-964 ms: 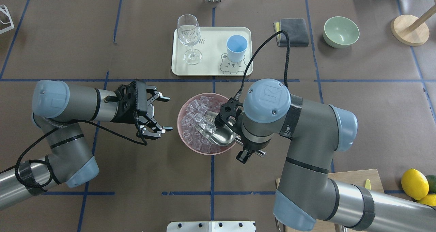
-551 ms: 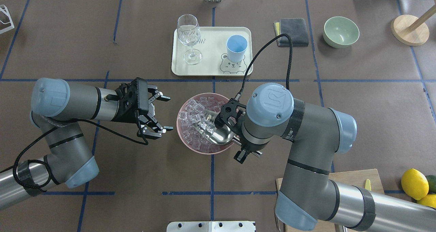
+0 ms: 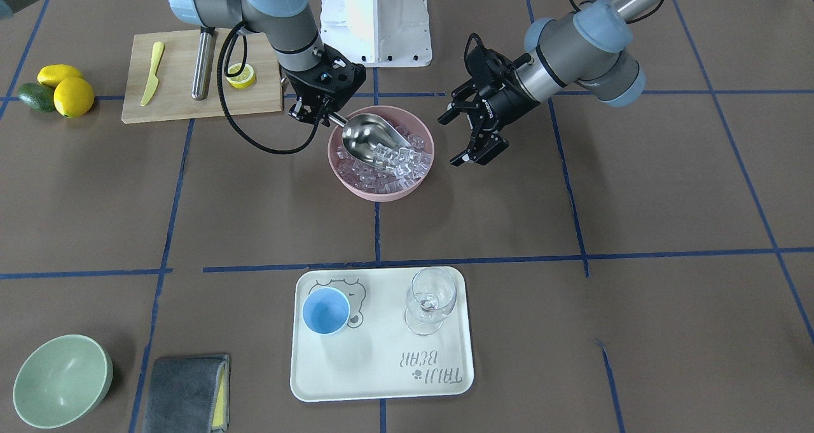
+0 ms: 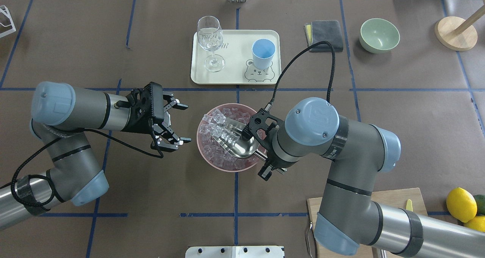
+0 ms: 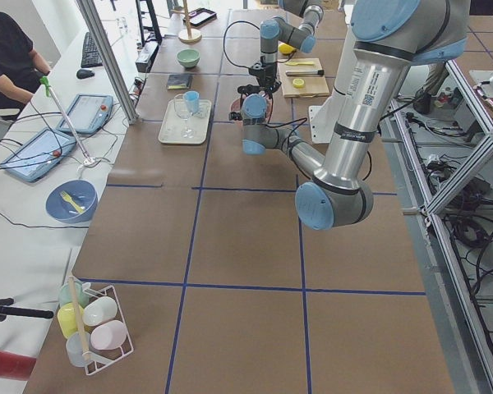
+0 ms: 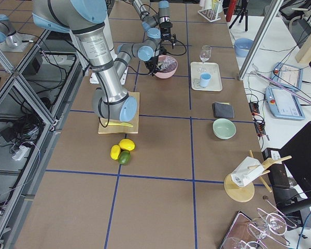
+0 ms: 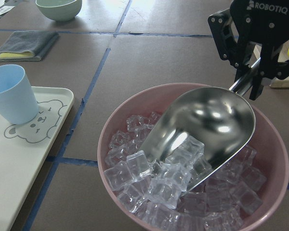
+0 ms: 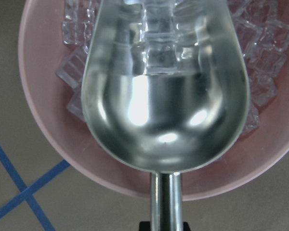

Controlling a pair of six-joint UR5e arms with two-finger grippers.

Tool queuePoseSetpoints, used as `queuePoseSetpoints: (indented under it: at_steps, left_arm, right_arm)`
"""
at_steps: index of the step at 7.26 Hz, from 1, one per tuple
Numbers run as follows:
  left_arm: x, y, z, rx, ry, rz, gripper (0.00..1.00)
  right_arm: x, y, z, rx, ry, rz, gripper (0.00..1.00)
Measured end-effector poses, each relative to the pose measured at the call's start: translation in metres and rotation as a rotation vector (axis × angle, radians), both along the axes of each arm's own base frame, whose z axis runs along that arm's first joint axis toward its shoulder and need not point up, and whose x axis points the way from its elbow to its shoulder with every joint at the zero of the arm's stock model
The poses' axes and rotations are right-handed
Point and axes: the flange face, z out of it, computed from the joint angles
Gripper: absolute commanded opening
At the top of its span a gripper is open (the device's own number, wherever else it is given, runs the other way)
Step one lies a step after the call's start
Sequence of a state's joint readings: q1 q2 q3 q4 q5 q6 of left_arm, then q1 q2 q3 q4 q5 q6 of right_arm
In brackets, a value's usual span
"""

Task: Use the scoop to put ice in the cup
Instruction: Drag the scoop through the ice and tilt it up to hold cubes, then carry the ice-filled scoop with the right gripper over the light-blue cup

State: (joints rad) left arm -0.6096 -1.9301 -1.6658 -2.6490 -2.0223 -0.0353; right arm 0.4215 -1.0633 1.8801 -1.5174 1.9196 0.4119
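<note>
The ice [image 7: 149, 178] fills a pink bowl [image 7: 274, 159] on the bench [image 4: 398, 110], with a few cubes lying in the mouth of the scoop [image 7: 207, 125], which dips into the heap. The right tool [image 7: 248, 77] is clamped on the scoop's rod handle (just outside the bowl's rim). The cup [image 4: 263, 52] stands upright on a cream tray [image 4: 235, 76], well apart. The left tool [image 4: 185, 123] hangs beside the bowl, spread wide and holding nothing.

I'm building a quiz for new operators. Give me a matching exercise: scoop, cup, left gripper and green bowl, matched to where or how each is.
1 scoop
2 cup
3 left gripper
4 green bowl

A on the tray
B open, empty, beside the pink bowl
C beside the grey cloth
D tip in the ice, handle in the right gripper

Pairs: 1-D, 2-A, 3-B, 4-C
</note>
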Motion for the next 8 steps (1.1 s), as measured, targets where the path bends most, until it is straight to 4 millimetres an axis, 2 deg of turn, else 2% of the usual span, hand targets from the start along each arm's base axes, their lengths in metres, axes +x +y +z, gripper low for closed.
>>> queuePoseSetpoints:
  at_steps: [3,5,8]
  left_arm:
    - [-0.005,-0.004,0.0,-0.001,0.0,0.0,1.0]
    - [-0.006,-0.005,0.0,-0.001,-0.001,-0.001,1.0]
    - [-0.009,-0.008,0.003,-0.004,-0.005,-0.007,1.0]
  right_arm:
    - [0.01,0.002,0.011,-0.008,-0.075,0.035,0.0]
    - [0.018,0.004,0.007,-0.007,-0.11,0.05,0.0]
    - [0.042,0.007,-0.006,0.008,-0.148,0.074,0.0]
